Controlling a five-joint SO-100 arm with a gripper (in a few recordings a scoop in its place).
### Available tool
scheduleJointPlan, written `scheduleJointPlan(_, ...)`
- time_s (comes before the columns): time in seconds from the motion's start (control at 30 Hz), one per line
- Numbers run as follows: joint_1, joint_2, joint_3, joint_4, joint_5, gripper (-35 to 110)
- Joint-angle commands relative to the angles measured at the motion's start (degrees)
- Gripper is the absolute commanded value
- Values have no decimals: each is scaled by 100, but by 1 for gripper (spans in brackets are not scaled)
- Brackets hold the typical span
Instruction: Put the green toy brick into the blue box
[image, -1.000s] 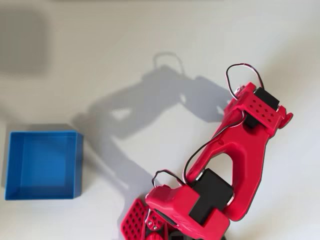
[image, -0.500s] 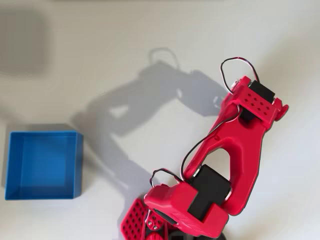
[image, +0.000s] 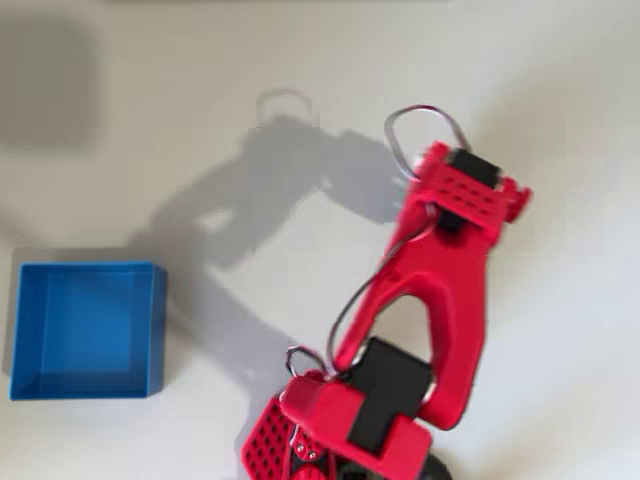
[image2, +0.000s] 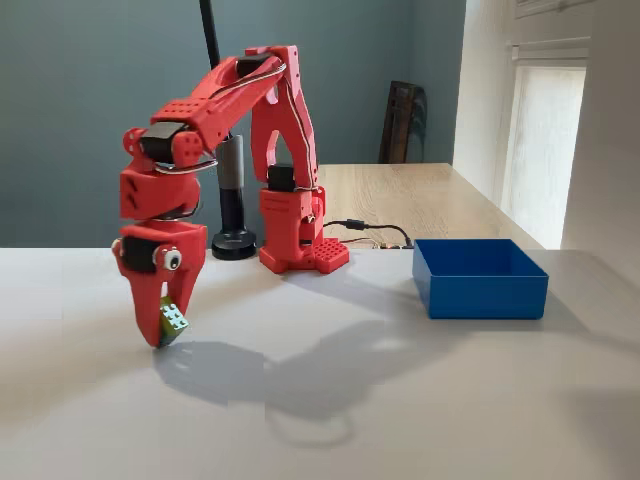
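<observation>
I am gripping the brick (image2: 173, 319) between my gripper (image2: 160, 325) fingers, pointing down just above the table (image2: 330, 420), at the left of the fixed view. The box (image2: 480, 279) is sitting well apart to the right, on the table.

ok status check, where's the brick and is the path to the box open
Gripper shut on green toy brick, fingers pointing down, near the table. Blue box off to the right in the fixed view. Nothing between them on the table.
</observation>
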Motion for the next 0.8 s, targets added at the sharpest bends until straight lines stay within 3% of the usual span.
scheduleJointPlan(0.0, -492, 1274, 185, 35, -185, 0)
scheduleJointPlan(0.77, -4562, 2689, 316, 149, -545, 0)
